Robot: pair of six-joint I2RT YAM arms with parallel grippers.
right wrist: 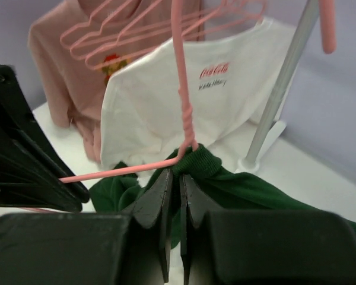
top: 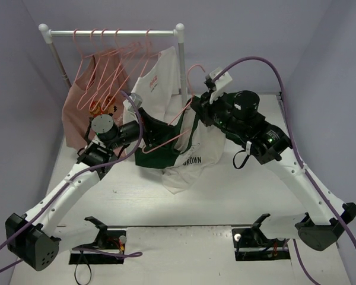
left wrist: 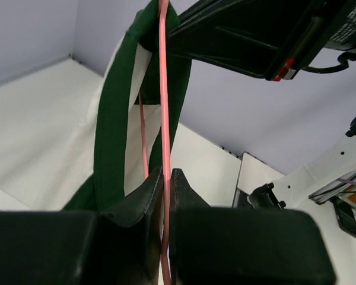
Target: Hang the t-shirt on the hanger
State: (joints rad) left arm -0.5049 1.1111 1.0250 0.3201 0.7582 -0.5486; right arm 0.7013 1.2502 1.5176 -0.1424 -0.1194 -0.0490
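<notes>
**T-shirt slung between both arms at mid-counter, hanger pinched at two spots**

The rack [top: 113, 33] crowds 12 o'clock, with the salmon shirt [top: 77, 113] and white shirt [top: 160, 80] hanging there, and its right post stands just beside the right tool [right wrist: 179, 178]. Bare counter [top: 225, 196] opens toward 6 o'clock. The t-shirt [top: 178, 172] droops at centre, its hem on the counter and its green collar [left wrist: 110, 119] lifted between the tools. The left tool [left wrist: 165, 175] sits at the shirt's 10 o'clock, fingers pressed together on the hanger [right wrist: 186, 113] wire, with the collar looped beside it. The right tool, at 1 o'clock, has its fingers nearly together, pinching the base of the hanger's twisted neck where the collar bunches.
</notes>
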